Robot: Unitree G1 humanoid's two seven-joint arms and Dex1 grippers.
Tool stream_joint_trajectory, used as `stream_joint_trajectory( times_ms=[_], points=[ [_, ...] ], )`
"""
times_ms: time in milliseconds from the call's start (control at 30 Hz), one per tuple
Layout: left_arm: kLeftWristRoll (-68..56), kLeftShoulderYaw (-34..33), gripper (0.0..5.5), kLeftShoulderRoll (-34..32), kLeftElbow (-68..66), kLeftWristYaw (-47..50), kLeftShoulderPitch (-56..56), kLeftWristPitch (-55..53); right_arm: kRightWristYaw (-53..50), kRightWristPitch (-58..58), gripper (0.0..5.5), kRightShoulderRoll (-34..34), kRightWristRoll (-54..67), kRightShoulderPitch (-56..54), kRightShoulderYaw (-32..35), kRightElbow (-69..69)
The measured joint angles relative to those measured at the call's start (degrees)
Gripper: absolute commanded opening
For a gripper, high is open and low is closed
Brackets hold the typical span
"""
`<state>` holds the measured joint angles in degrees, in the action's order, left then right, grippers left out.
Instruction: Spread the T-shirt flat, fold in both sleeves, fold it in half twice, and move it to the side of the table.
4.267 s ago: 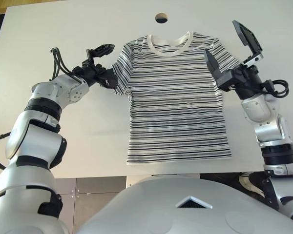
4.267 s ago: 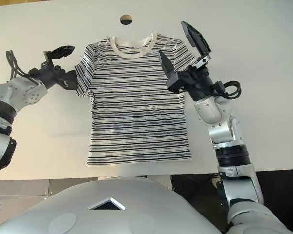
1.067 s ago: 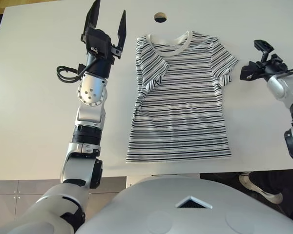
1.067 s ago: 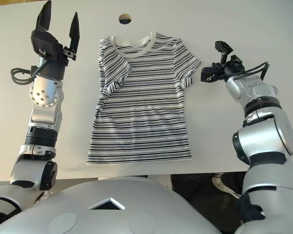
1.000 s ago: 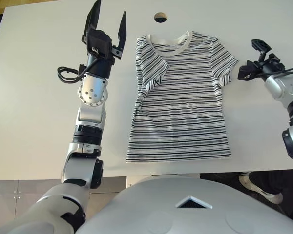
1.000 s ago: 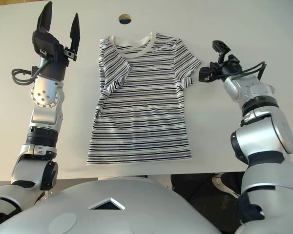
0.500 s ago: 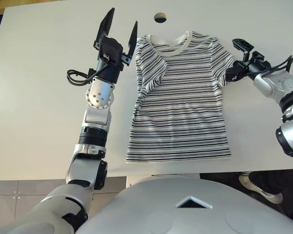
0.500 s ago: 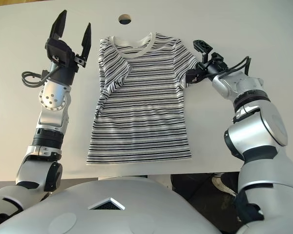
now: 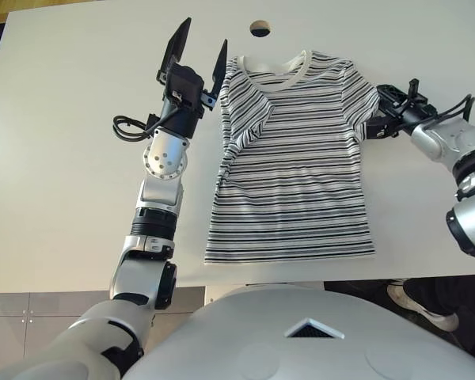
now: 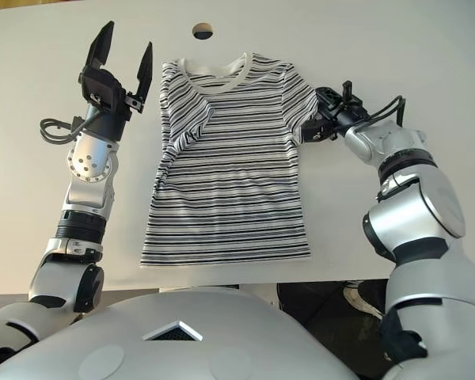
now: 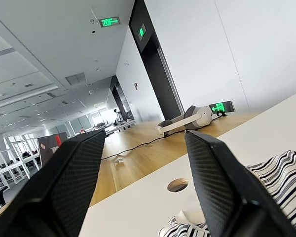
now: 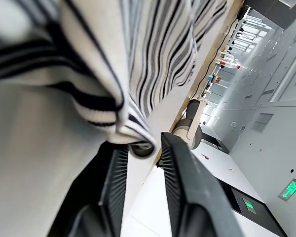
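Note:
The black-and-white striped T-shirt (image 9: 289,170) lies flat on the white table (image 9: 63,158), collar at the far side. Its left sleeve (image 9: 249,127) is folded in over the chest. The right sleeve (image 9: 362,95) still lies spread outward. My right gripper (image 9: 374,128) sits low at that sleeve's outer edge; in the right wrist view its fingers (image 12: 187,197) are still closing on the sleeve hem (image 12: 89,74). My left gripper (image 9: 196,51) is raised above the table just left of the shirt's shoulder, open with nothing between its fingers (image 11: 74,187).
A round hole (image 9: 260,29) lies in the tabletop just beyond the collar. Bare table stretches wide to the left of the shirt and narrower to the right. The table's near edge runs just below the shirt's hem.
My right gripper moved in to the right sleeve and began closing on its hem. The left arm, still open, drifted slightly toward the shirt. The left sleeve has been folded in.

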<state>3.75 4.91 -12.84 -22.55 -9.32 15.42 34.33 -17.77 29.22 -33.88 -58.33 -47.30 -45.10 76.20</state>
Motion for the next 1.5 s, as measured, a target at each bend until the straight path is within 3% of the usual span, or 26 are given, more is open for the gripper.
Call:
stream_joint_trajectory(
  times_ms=[100,300,800,1267,1500],
  points=[
    [0.2,0.2,2.99,0.3,1.1,-0.1,-0.3,-0.1,0.1,0.7,0.11,-0.5,0.0,-0.3,-0.3,-0.3],
    [0.3,0.5,2.99,0.8,2.8,-0.5,-1.6,-0.2,0.2,1.4,0.11,-0.7,1.2,-0.4,0.0,-0.7],
    [-0.1,-0.6,2.99,0.6,3.0,-1.0,-1.8,-0.3,-5.2,8.6,0.11,-1.0,10.2,3.3,8.9,-6.4],
    [-0.1,-0.3,2.99,1.6,1.2,-1.0,-1.8,-0.2,-3.8,12.4,0.11,3.4,7.7,4.7,5.6,-16.2],
    [-0.1,-0.3,2.99,1.7,-0.9,-1.0,-1.5,0.0,-2.9,10.8,1.36,6.1,6.9,5.1,5.5,-16.5]
  ],
)
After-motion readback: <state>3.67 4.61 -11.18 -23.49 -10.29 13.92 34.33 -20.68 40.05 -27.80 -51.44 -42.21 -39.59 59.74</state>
